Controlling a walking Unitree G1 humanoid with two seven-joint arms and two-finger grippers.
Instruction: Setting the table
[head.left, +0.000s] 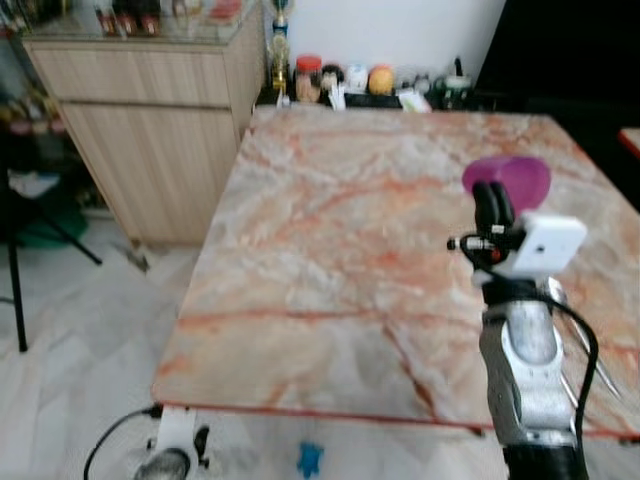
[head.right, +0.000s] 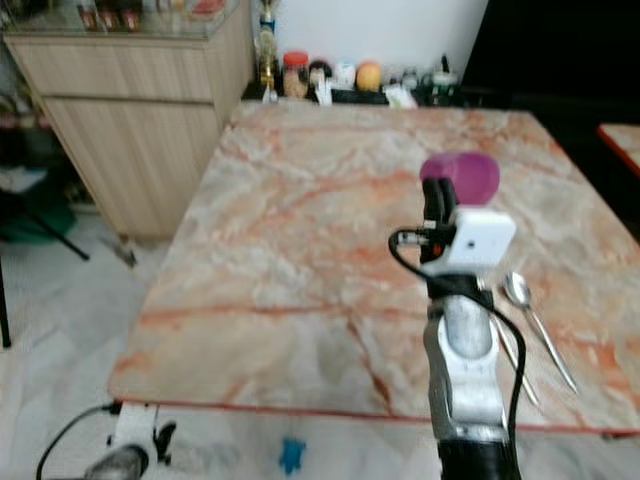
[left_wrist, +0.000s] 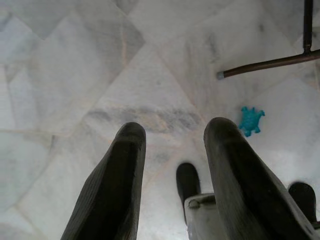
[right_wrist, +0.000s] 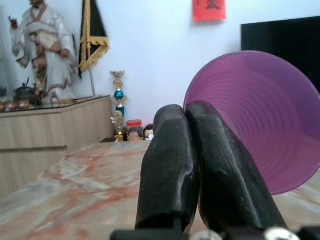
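Right gripper (head.right: 437, 200) pinched tight on the rim of the purple ribbed plastic cup (head.right: 462, 178), held above the pink-veined marble table (head.left: 330, 250), beyond the metal spoon (head.right: 535, 325) at the table's near right edge. Looks light, thin-walled, flexy; rim pinch is fine. Axis roughly horizontal, mouth toward my wrist. Left gripper (left_wrist: 172, 175) idle, fingers apart, below the table's near edge.

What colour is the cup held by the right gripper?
Purple, translucent; the cup shows best in the right wrist view.

Worktop: marble worktop (head.right: 300, 230) with orange veins and a red edge.
Spoon: a metal spoon (head.right: 538, 325) lies on it near the right front corner.
Floor: small blue toy (head.left: 310, 459) below the worktop's front edge.
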